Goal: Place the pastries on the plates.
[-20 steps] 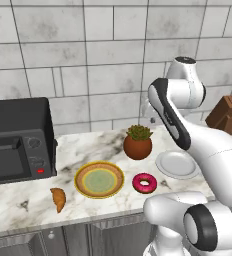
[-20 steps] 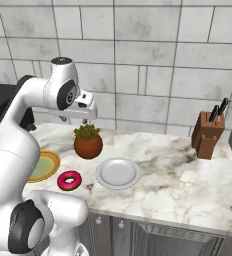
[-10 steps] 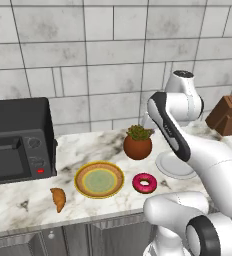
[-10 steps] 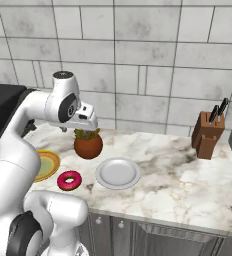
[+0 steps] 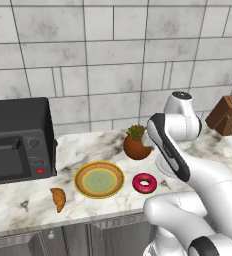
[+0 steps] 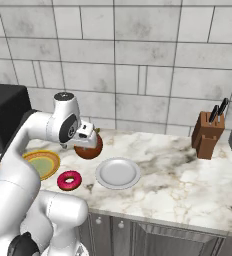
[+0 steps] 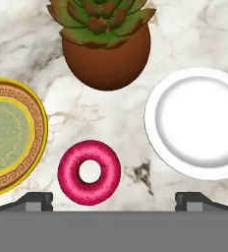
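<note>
- Worktop (image 5: 103,145): pale marble with grey veining, backed by a grey tiled wall. All items below are placed relative to the potted plant.
- Potted plant (image 7: 106,42): round brown pot with a green and reddish succulent, standing upright near the back of the worktop.
- Donut (image 7: 89,172): ring shape, magenta-pink frosting, lying flat on the bare worktop in front of the potted plant, apart from both plates.
- White plate (image 7: 199,123): plain and round, in front of the potted plant and to its right, nothing on it.
- Yellow-rimmed plate (image 5: 99,179): orange-yellow patterned rim with a green centre, in front of the potted plant and to its left, nothing on it; the donut lies between the two plates.
- Croissant (image 5: 58,198): golden-brown and curved, on the bare worktop well to the left of the potted plant, beyond the yellow-rimmed plate, near the front edge.
- Claw (image 7: 114,199): held above the worktop in front of the potted plant, looking down; its two dark tips are spread wide apart and grip nothing, with the donut lying below, nearer the left tip.
- Microwave (image 5: 15,140): black, far to the left of the potted plant, against the wall.
- Knife block (image 6: 207,134): brown wood with dark handles, well to the right of the potted plant.
</note>
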